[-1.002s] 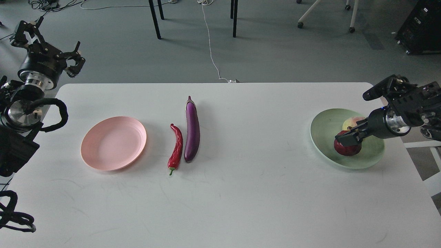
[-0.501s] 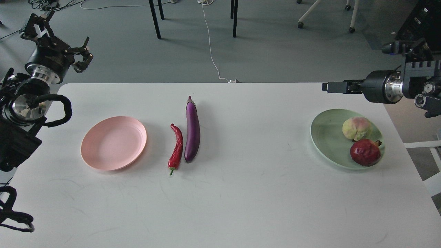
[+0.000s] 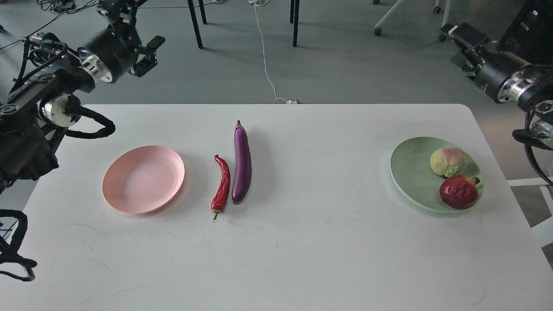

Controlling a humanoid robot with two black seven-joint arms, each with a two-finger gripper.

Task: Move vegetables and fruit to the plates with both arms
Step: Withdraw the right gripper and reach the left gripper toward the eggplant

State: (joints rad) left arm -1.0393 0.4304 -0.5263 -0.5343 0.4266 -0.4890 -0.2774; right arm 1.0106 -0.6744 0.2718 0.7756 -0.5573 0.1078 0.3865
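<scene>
The white desk (image 3: 302,259) carries everything. On its left part lies the pink plate (image 3: 143,179), bare. On its right part sits the mint green plate (image 3: 410,172), holding both fruit at its right side: the pale yellow-green fruit (image 3: 448,161) behind, the dark red pomegranate (image 3: 459,191) in front, the two just touching. Near the middle, the purple eggplant (image 3: 242,164) lies lengthwise, stem away from the robot; the red chili pepper (image 3: 221,187) lies just beside it on its left. The left gripper (image 3: 134,26) hangs above the floor beyond the desk's far left corner, fingers spread and holding nothing. The right gripper (image 3: 460,34) is raised past the far right corner; whether its fingers are apart, I cannot tell.
</scene>
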